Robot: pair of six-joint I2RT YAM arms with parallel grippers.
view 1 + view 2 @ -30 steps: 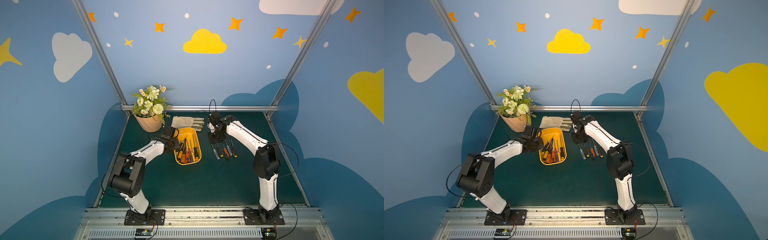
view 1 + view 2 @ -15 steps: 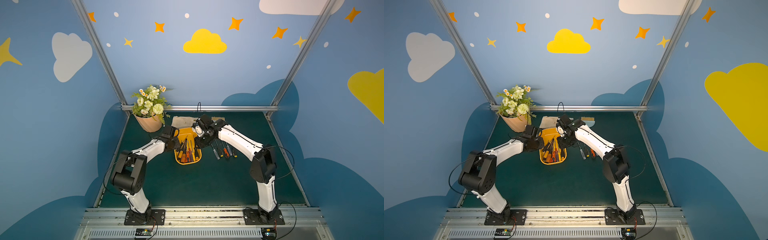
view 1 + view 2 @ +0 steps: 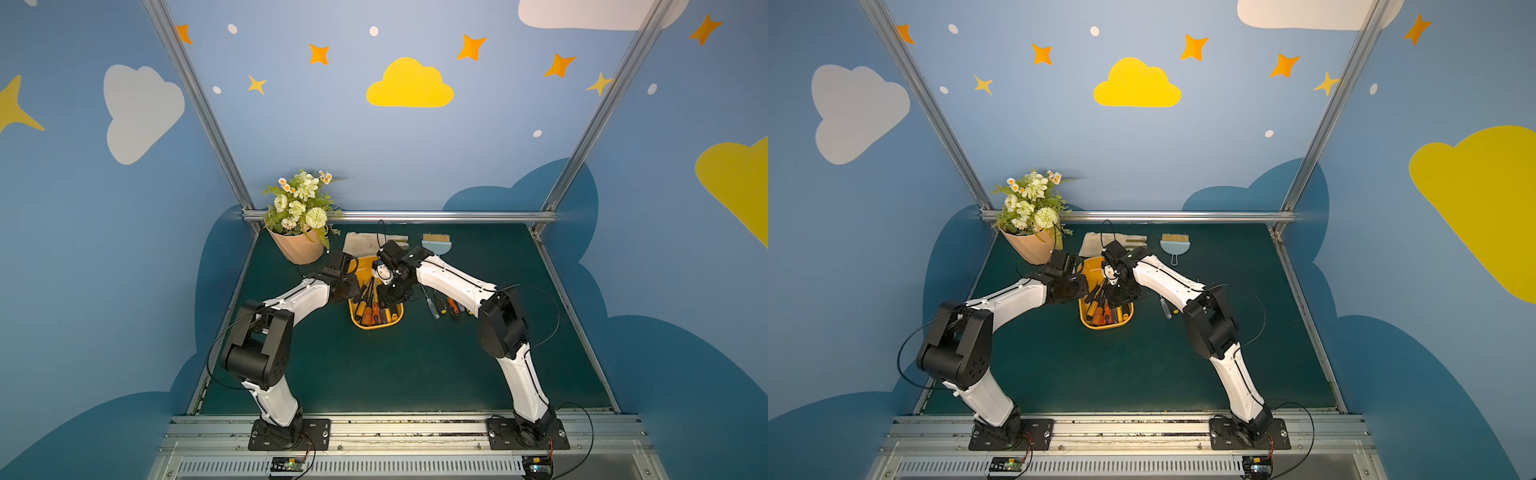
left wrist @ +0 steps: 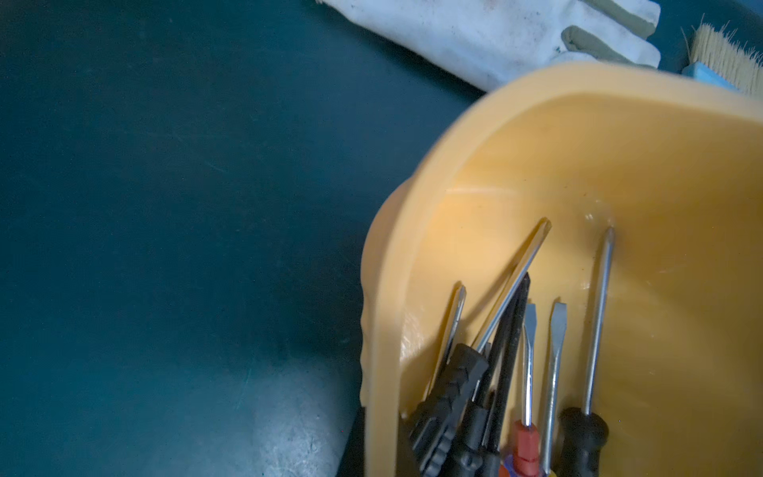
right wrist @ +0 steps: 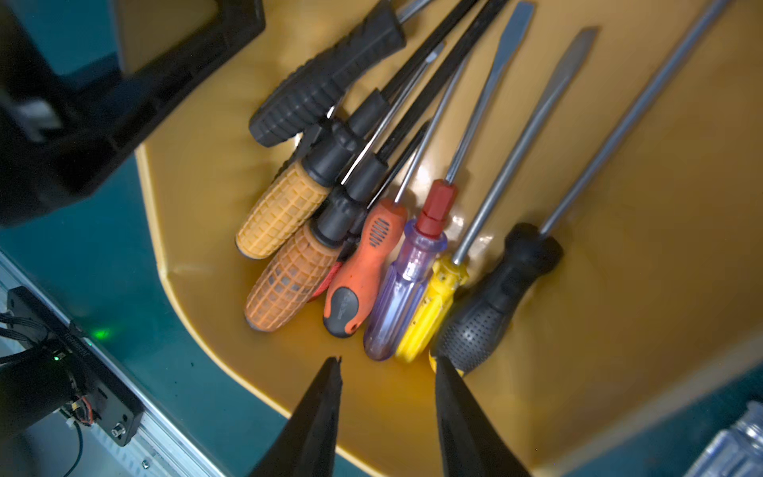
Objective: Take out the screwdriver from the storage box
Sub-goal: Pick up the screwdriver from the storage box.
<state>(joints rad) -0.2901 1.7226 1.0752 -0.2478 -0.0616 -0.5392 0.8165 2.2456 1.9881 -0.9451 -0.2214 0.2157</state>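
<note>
My empty right gripper gapes over the storage box, left gripper clenched at its rim; crowded screwdrivers risk a double pick.

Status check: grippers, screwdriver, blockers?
Left gripper shut at box rim. Right gripper open, empty, over screwdrivers in box. Packed tight, none lifted.

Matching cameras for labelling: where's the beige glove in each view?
In both top views: beige glove at the far side, just behind the storage box, left of the brush.
Left wrist: glove beyond the box's rim, beside the brush bristles.
Right wrist: not in it.
Shared landmark: the storage box, in all four.
</note>
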